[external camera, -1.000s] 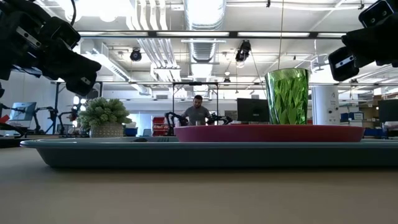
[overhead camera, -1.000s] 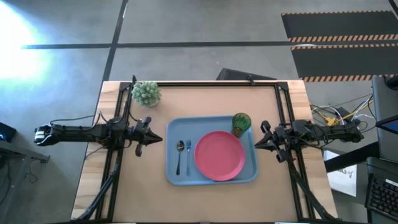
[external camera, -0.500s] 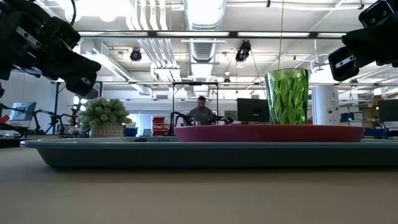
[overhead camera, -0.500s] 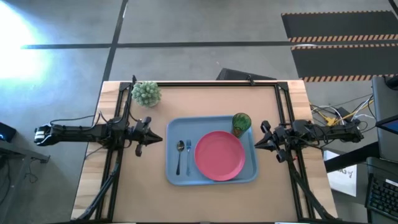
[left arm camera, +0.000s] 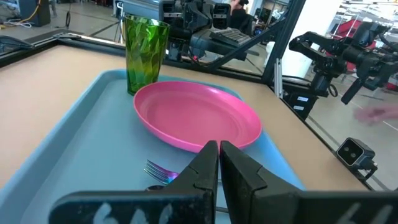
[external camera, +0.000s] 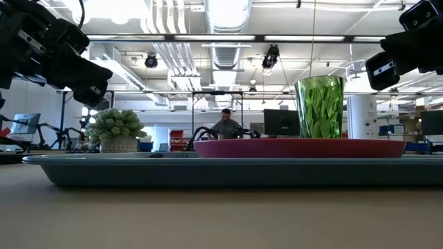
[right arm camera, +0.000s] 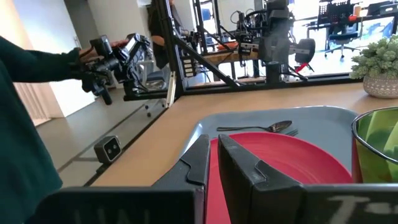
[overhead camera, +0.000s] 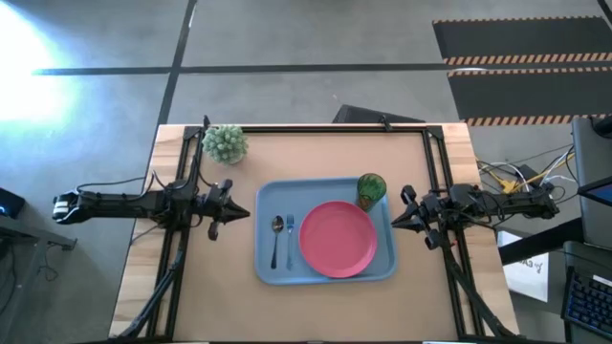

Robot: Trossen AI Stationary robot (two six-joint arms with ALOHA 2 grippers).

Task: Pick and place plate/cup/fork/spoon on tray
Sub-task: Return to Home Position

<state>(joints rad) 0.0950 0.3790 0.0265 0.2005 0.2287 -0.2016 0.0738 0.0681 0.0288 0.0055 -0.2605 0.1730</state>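
Note:
The light blue tray (overhead camera: 263,263) lies at the table's middle. On it rest the pink plate (overhead camera: 337,238), the green cup (overhead camera: 371,188) upright at its far right corner, and the spoon (overhead camera: 276,239) and fork (overhead camera: 290,239) side by side left of the plate. My left gripper (overhead camera: 247,212) is shut and empty, raised just left of the tray. My right gripper (overhead camera: 394,222) is shut and empty, raised just right of the tray. In the left wrist view the plate (left arm camera: 198,121), cup (left arm camera: 144,53) and fork (left arm camera: 160,170) show past the shut fingers (left arm camera: 219,163).
A pale green fuzzy plant (overhead camera: 225,143) in a pot stands at the table's far left corner. A black frame (overhead camera: 316,128) runs along the table's far edge and sides. A person (external camera: 225,124) shows in the room beyond the table.

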